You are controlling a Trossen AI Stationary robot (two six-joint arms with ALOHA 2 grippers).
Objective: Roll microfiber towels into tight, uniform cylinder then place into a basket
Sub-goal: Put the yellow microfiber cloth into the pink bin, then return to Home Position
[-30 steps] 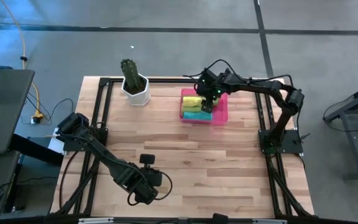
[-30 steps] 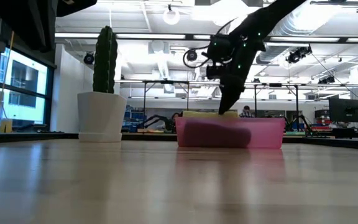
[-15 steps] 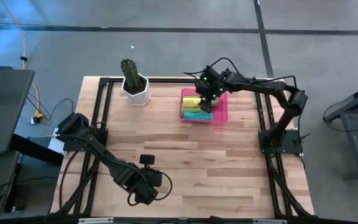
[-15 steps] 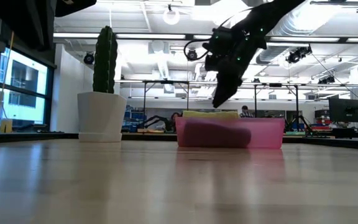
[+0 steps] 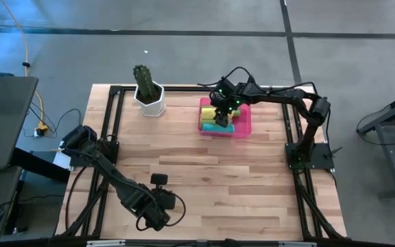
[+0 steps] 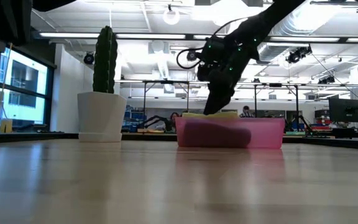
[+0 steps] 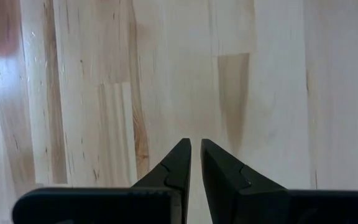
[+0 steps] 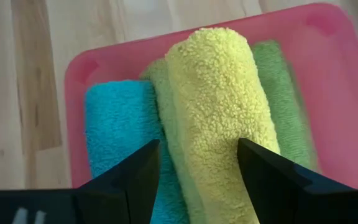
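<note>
Pale wood table (image 5: 204, 171) filling centre of high view, black frame round the edges. Near edge, lower left of high view: left claw (image 5: 158, 180) parked low over bare boards, well apart from all task items. Left wrist view: left claw fingers (image 7: 176, 168) pressed nearly together, thin gap only, nothing pinched, plain planks beyond.

Farther back, upper centre-right of high view: pink basket (image 5: 244, 123) on the table, translucent, shallow. Inside, rolled microfiber towels: yellow towel (image 8: 219, 106) lying on top, teal towel (image 8: 117, 130) beside it against one long wall, green towel (image 8: 278, 87) on the other side; second green edge just showing between teal and yellow. Rolls lying parallel, touching one another. Low view: basket right of centre, yellow roll (image 6: 209, 114) peeking above the rim.

Right claw (image 5: 223, 115) over the left end of the basket in high view, arm reaching in from the right side. Right wrist view: right claw fingers (image 8: 135, 177) spread wide, one over the teal roll's edge, one over the yellow roll; contact with the cloth not resolvable. Low view: tip just at the yellow roll's top.

Farthest, upper left of table in high view: white pot (image 5: 149, 101) with green cactus (image 5: 142, 79), well apart from the basket.
</note>
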